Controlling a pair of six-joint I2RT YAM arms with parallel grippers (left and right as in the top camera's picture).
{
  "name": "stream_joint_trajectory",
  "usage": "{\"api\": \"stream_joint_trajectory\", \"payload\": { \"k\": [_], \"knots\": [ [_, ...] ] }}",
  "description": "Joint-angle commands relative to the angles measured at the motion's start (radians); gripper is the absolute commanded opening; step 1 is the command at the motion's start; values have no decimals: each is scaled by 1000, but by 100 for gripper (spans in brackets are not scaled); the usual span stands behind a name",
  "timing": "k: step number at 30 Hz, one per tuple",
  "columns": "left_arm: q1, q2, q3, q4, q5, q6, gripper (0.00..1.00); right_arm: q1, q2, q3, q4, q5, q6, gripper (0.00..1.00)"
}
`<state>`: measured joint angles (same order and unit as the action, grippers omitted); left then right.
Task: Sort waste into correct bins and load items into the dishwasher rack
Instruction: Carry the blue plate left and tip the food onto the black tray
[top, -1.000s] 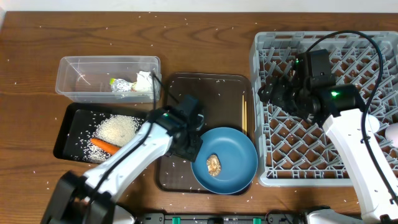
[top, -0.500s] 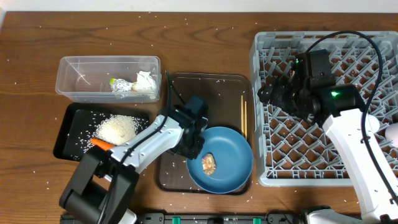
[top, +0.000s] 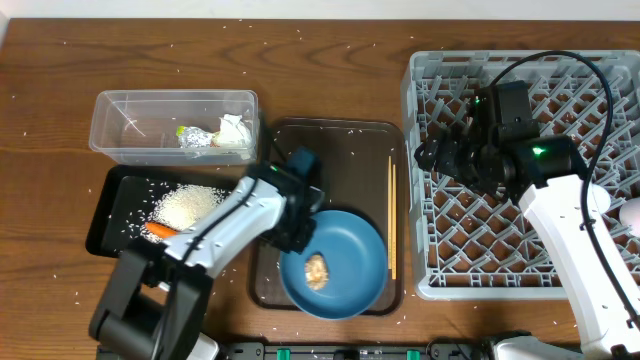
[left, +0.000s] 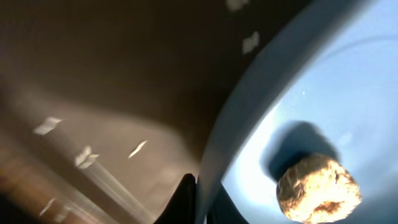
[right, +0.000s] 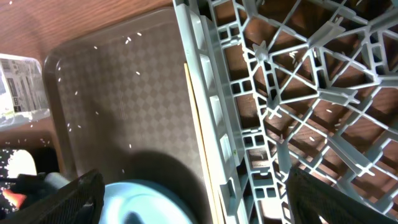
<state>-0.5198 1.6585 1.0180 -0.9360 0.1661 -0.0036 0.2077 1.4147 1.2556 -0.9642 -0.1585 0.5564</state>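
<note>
My left gripper (top: 302, 226) is shut on the left rim of the large blue plate (top: 356, 250), which lies on the dark brown serving tray (top: 340, 150). A small brown food lump (top: 317, 272) rests in the plate. In the left wrist view the plate's rim (left: 219, 163) is pinched between my fingers, with the lump (left: 318, 188) to the right. The chopsticks (top: 392, 215) lie along the tray's right edge. My right gripper (top: 440, 152) hangs open over the left edge of the grey dishwasher rack (top: 530, 200), holding nothing. The right wrist view takes in the rack (right: 298, 81), chopsticks (right: 196, 124) and plate (right: 143, 202).
The clear tub (top: 130, 125) at back left holds a crumpled napkin (top: 232, 130) and a yellow-green wrapper (top: 193, 135). The black tray (top: 115, 205) holds a rice heap (top: 187, 205) and a carrot (top: 160, 232). Rice grains are scattered over the wooden table. A pale cup (top: 632, 215) shows at the right edge.
My left gripper has shut on the plate's rim. The plate has shifted left and toward the table's front on the brown tray, the lump with it. The right arm has stayed still.
</note>
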Motion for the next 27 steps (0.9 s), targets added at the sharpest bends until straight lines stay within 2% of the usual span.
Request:
{"api": "stream_joint_trajectory", "payload": {
  "k": [1, 7, 11, 14, 16, 18, 21, 27],
  "knots": [
    [67, -83, 122, -105, -111, -36, 6, -11, 0, 5, 2, -3, -23, 87],
    [178, -229, 301, -298, -341, -154, 6, -11, 0, 5, 2, -3, -23, 87],
    [246, -321, 336, -374, -526, -222, 6, -11, -1, 5, 3, -3, -23, 87],
    [308, -366, 336, -406, -600, -224, 6, -11, -1, 5, 9, -4, -23, 88],
    [362, -381, 336, -430, -626, -225, 6, -11, -1, 5, 13, -8, -23, 88],
    [421, -386, 336, -468, -710, -262, 6, -11, -1, 5, 14, -7, -23, 88],
    [485, -386, 336, -512, -851, -392, 6, -11, -1, 5, 14, -7, -23, 88],
    [515, -368, 329, -518, -1048, -510, 6, -11, -1, 5, 34, -8, -23, 89]
  ]
}}
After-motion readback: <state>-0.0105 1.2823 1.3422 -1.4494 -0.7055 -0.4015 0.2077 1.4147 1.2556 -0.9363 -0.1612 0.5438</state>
